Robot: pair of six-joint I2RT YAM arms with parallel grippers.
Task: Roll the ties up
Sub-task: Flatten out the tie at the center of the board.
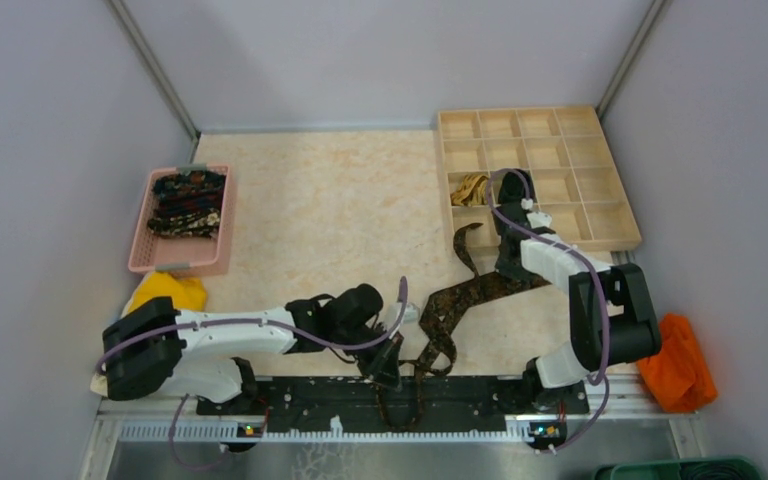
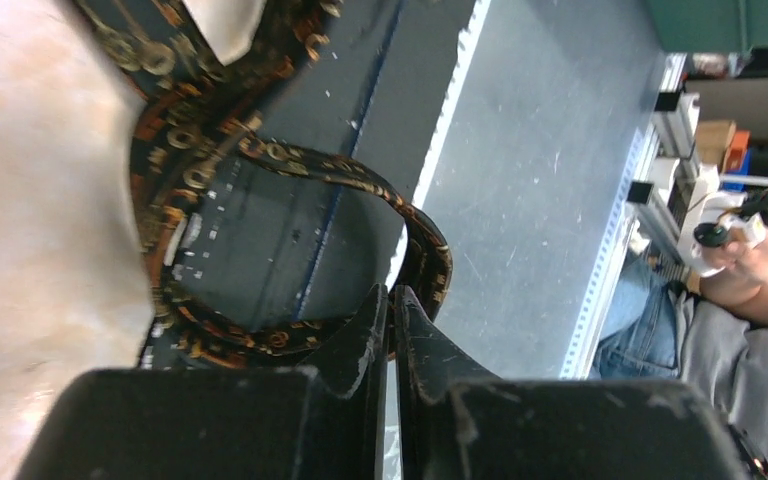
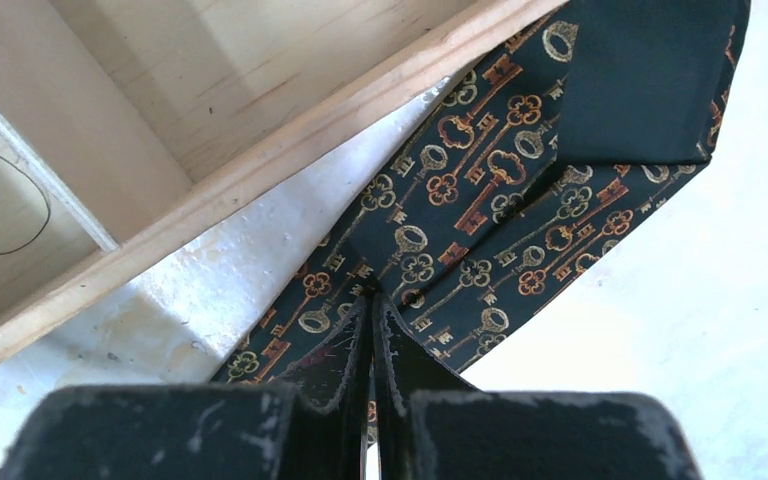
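grasp stage: left gripper (image 2: pixel 392 296) pinches the tie (image 1: pixel 457 302) at six o'clock, right gripper (image 3: pixel 372 300) clamps its wide end; next, i'd guess, start winding.

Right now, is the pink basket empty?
No, the pink basket holds a pile of dark patterned ties.

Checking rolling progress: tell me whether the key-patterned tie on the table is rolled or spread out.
Spread out, not rolled: the tie trails in loose curves from beside the wooden tray to the black base rail.
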